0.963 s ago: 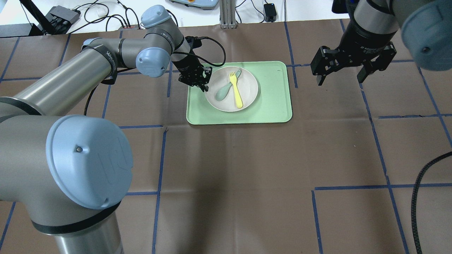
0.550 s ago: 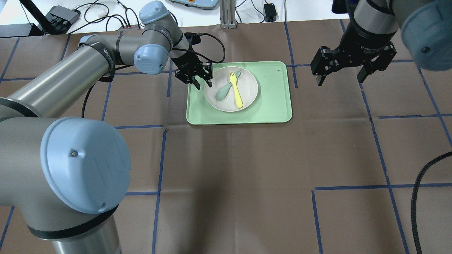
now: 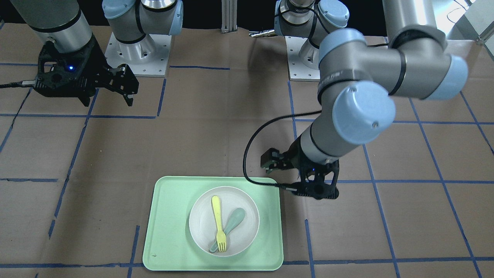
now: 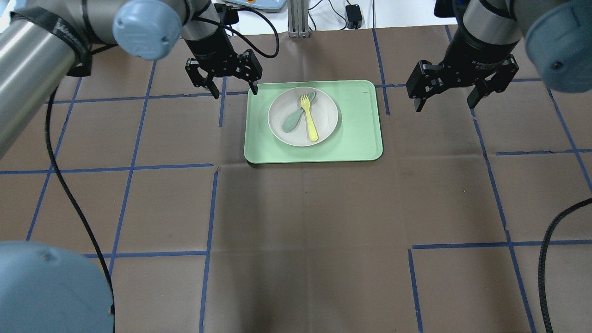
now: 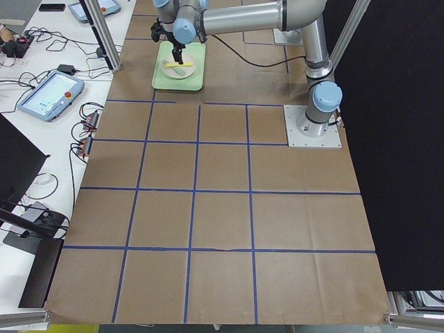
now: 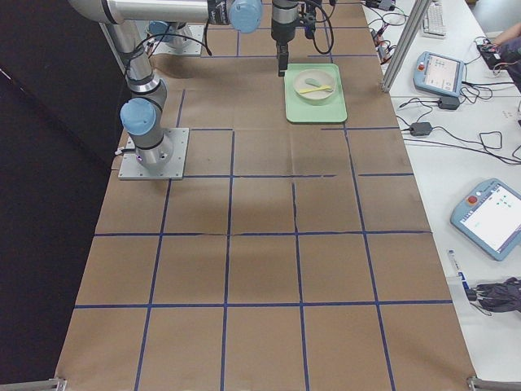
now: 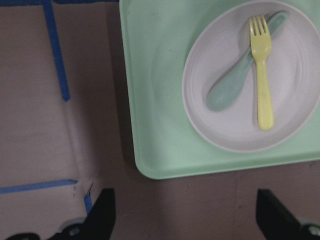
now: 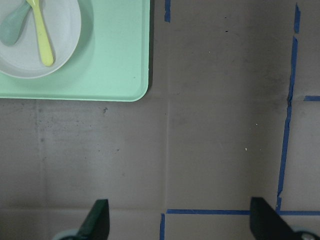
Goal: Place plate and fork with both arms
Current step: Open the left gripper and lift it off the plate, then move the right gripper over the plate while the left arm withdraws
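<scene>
The off-white plate (image 4: 324, 111) lies on the pale green tray (image 4: 356, 134). The yellow fork (image 4: 309, 118) lies on the plate, crossing a grey-green spoon (image 4: 291, 121). My left gripper (image 4: 234, 92) is open and empty, raised over the tray's far left corner and apart from the plate. Its wrist view shows the plate (image 7: 295, 115), the fork (image 7: 262, 75) and both fingers (image 7: 102, 212). My right gripper (image 4: 446, 105) is open and empty, raised over bare table to the right of the tray. Its wrist view shows the plate (image 8: 67, 30) and the fork (image 8: 42, 40) at upper left.
The table is covered in brown paper with blue tape lines (image 4: 210, 208). A black cable (image 4: 548, 249) lies at the right edge. Cables, boxes and a metal post (image 4: 296, 18) stand beyond the far edge. The front-facing view shows the left arm's cable (image 3: 251, 154) looping near the tray (image 3: 170, 216).
My left gripper has lifted away from the plate's left rim and moved left and toward the far edge, its jaws now spread wide. The plate, fork and right arm have not moved.
</scene>
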